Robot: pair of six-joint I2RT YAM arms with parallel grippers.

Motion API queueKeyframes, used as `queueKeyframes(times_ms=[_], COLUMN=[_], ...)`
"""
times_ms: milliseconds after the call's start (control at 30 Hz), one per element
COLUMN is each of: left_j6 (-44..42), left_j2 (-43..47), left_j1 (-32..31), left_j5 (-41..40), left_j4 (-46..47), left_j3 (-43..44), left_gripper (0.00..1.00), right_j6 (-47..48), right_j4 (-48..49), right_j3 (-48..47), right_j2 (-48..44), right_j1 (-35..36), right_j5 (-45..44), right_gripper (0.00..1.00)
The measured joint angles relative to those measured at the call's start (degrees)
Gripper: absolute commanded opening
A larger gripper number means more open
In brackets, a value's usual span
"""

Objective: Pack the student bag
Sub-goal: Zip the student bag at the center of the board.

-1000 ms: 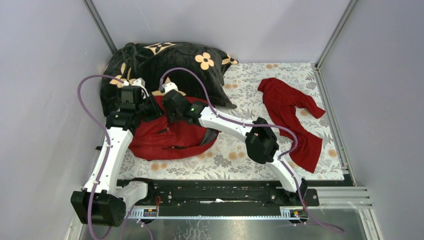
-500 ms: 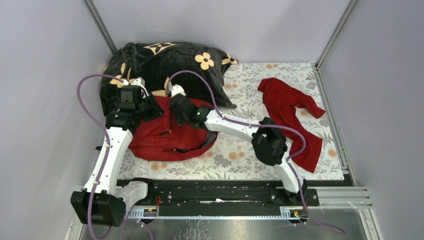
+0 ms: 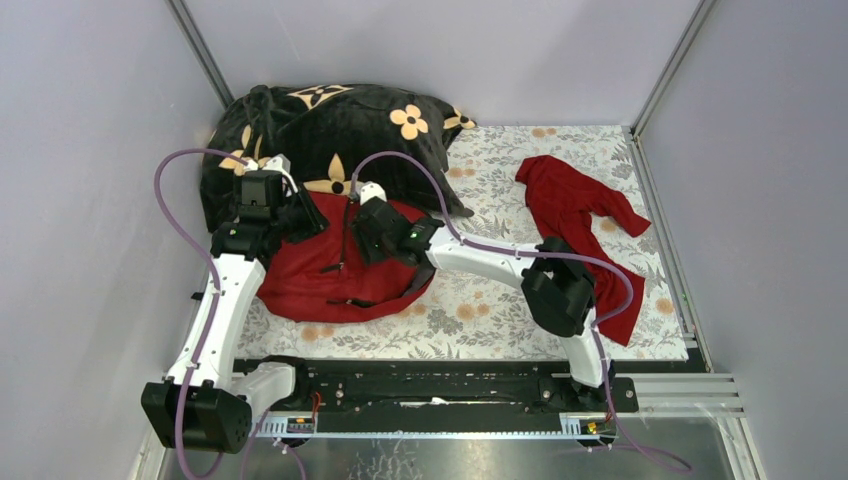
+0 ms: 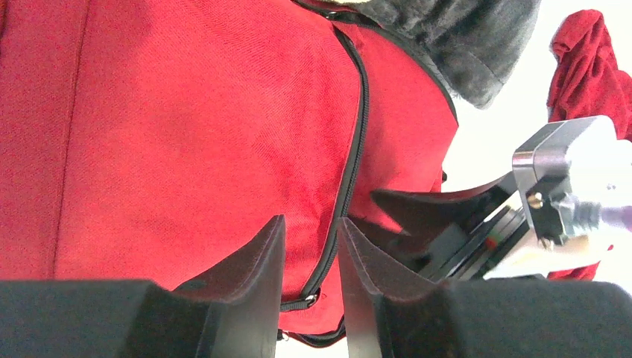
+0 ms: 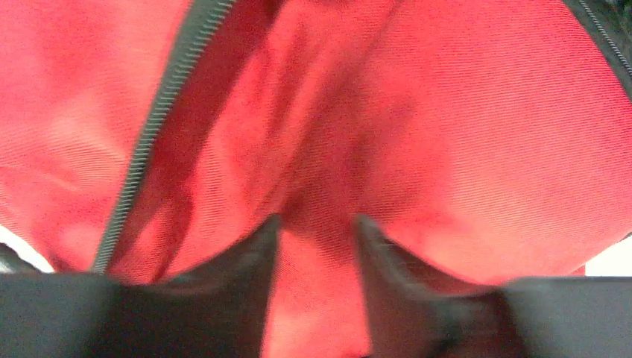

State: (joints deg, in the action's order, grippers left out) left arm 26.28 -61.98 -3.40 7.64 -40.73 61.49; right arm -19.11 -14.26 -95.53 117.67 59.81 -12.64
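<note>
The student bag (image 3: 320,285), dark red with black zipper lines, lies at the left on the flowered table cover. My left gripper (image 3: 303,216) hovers over its upper left. In the left wrist view my left gripper (image 4: 311,221) stands open by a narrow gap, with the bag's black zipper (image 4: 356,142) and its pull (image 4: 301,302) showing between the fingers. My right gripper (image 3: 363,238) is at the bag's top middle. In the right wrist view my right gripper (image 5: 317,218) is closing on a bunched fold of the bag's red fabric (image 5: 477,134), beside an open zipper edge (image 5: 153,130).
A black plush blanket with orange flowers (image 3: 330,125) lies heaped behind the bag, touching it. A limp red garment with sleeves (image 3: 585,225) lies at the right. The flowered table cover (image 3: 500,170) is walled in on three sides. My two grippers are close together over the bag.
My right gripper has moved right and toward me over the bag. The left arm has stayed still.
</note>
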Motion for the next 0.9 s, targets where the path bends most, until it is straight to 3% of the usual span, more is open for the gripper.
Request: queueKeyframes(times_ms=[167, 700, 900], left_j6=[0.0, 0.6, 1.6], left_j2=[0.0, -1.0, -2.4], left_j1=[0.0, -1.1, -7.5], left_j5=[0.9, 3.9, 3.4], left_j4=[0.0, 1.3, 1.4], left_j3=[0.0, -3.6, -4.1], left_gripper=[0.38, 0.39, 0.39], right_j6=[-2.5, -6.3, -6.8], right_j4=[0.7, 7.3, 6.9], right_j3=[3.2, 24.0, 29.4], right_j2=[-1.2, -15.3, -21.4], right_j1=[-1.1, -6.1, -6.7], right_j5=[0.6, 6.3, 4.6], right_gripper=[0.00, 0.00, 0.00])
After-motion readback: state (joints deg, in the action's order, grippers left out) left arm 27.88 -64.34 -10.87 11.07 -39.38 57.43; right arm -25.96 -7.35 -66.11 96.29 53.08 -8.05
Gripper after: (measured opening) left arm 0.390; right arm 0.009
